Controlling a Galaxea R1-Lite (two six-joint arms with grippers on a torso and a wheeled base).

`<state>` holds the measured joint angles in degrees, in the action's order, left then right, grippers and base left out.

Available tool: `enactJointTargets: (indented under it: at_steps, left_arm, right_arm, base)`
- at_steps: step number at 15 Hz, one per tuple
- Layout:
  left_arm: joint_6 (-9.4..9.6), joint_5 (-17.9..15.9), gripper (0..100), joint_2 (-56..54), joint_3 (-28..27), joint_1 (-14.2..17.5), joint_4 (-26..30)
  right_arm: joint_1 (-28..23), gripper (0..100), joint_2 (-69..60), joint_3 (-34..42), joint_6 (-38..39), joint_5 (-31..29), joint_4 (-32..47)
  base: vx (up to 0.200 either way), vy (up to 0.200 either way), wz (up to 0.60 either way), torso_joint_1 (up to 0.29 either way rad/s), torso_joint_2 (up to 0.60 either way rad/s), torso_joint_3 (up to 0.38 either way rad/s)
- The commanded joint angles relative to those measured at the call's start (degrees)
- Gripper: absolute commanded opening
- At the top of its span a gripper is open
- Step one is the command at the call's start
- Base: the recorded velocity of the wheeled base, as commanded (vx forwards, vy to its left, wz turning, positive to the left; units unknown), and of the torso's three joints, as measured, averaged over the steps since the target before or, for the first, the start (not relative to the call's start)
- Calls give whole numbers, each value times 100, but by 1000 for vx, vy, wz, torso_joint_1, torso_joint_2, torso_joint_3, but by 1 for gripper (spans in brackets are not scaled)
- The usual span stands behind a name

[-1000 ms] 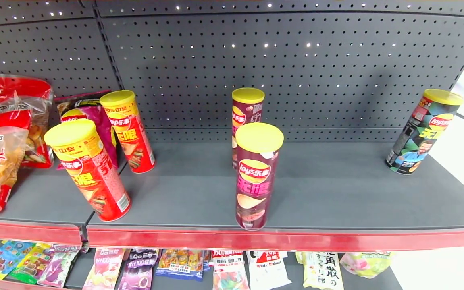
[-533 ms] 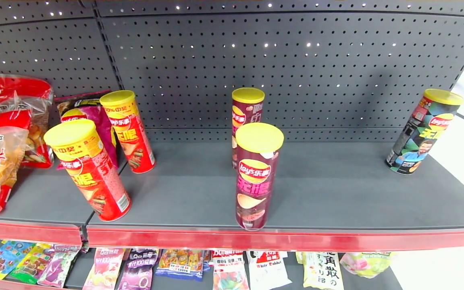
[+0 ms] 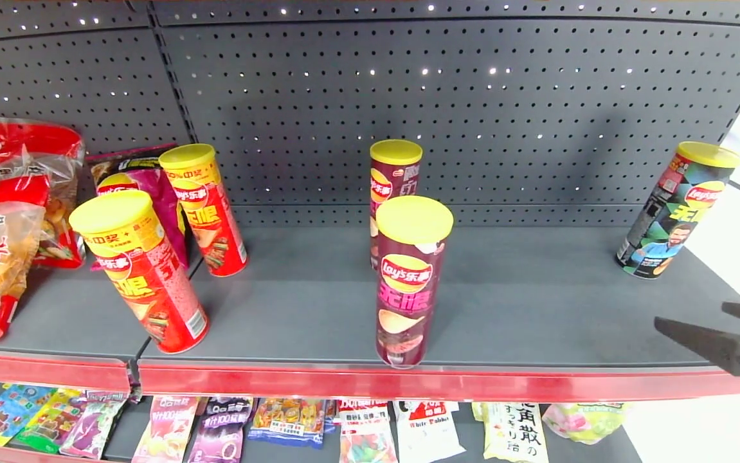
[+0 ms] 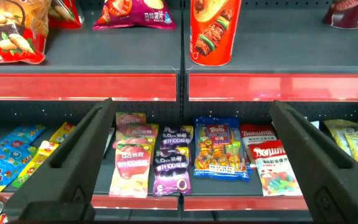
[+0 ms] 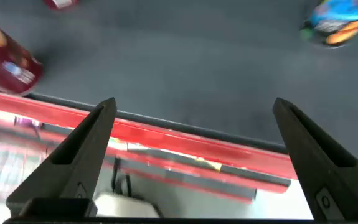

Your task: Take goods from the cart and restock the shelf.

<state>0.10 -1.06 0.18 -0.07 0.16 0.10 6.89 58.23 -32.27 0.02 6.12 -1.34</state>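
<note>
The grey shelf (image 3: 537,308) with a red front lip holds several chip cans with yellow lids. Two red cans (image 3: 144,276) (image 3: 206,209) stand at the left, two maroon cans (image 3: 408,283) (image 3: 394,186) in the middle, and a dark can (image 3: 672,212) at the far right. My right gripper (image 3: 697,325) is open and empty at the shelf's front right edge; its wrist view shows the maroon can (image 5: 7,68), the dark can's base (image 5: 337,28) and the red lip (image 5: 185,134). My left gripper (image 4: 191,162) is open and empty, below that shelf, facing the lower shelf's packets (image 4: 172,165).
Snack bags (image 3: 3,225) crowd the shelf's left end. A pegboard back wall (image 3: 408,96) rises behind the cans. The lower shelf (image 3: 370,427) carries rows of small snack packets. Bare shelf lies between the maroon cans and the dark can.
My right gripper has come into the head view at the lower right, by the shelf's front edge. The cans and bags have not moved.
</note>
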Motion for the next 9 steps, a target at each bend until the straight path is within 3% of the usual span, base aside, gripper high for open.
enactJointTargets:
  at_steps: [1, 4, 7, 9]
  left_arm:
    - [-1, 1, 100, 8, 7, 2, -1]
    - [-1, 1, 100, 8, -1, 2, -1]
    - [-1, 1, 100, 8, -1, 2, -1]
    - [-1, 1, 100, 8, -1, 2, -1]
  right_arm:
    - [700, 100, 1225, -236, 24, -427, -42]
    - [1561, 100, 1893, -588, 165, -972, -68]
    - [2203, 100, 2605, -746, 595, -1447, -885]
    - [2590, 100, 2763, -728, 604, -1684, -1008]
  base:
    - [0, 0, 0, 0, 0, 0]
    - [0, 0, 0, 0, 0, 0]
    - [0, 0, 0, 0, 0, 0]
    - [0, 0, 0, 0, 0, 0]
